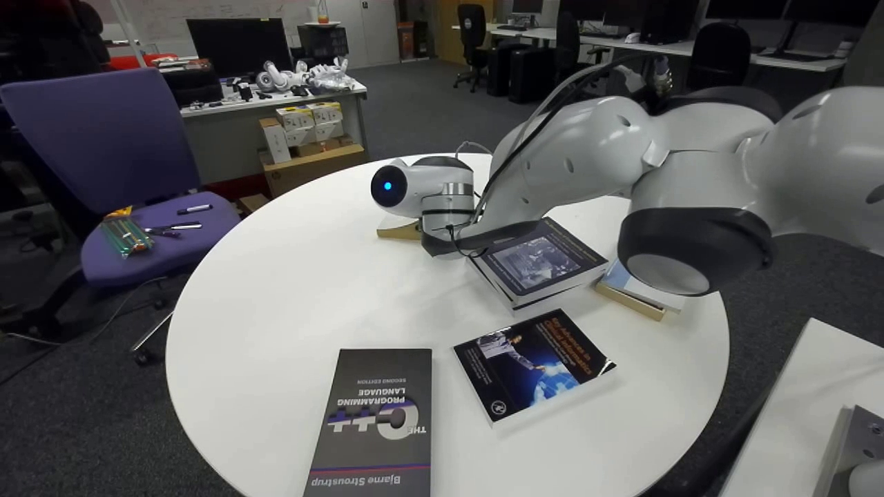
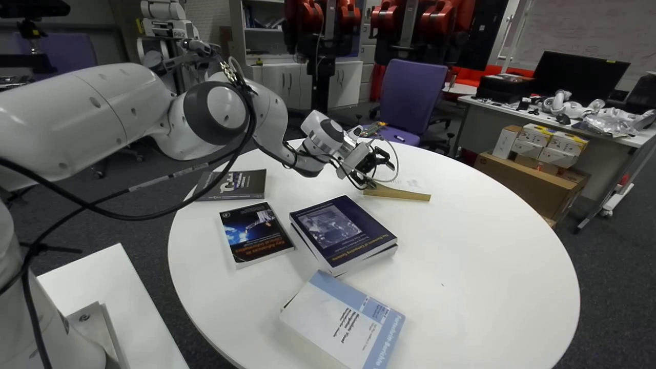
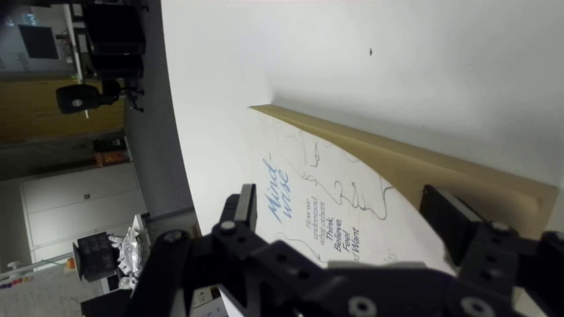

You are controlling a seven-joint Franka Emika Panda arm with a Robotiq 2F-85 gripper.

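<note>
With fingers spread, the gripper (image 3: 343, 205) is standing at the Mindwise book (image 2: 397, 193) near the edge of the round table (image 2: 487, 246), whose front cover (image 3: 370, 224), apparently part-raised, is bowing but not yet lying open.

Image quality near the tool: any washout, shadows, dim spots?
Wrist view: white book cover nearly blends into the bright tabletop, with a soft shadow beside its page edge; tool nearly black; background room dim. In an exterior view: same cover looks washed out, lettering too faint to read.
</note>
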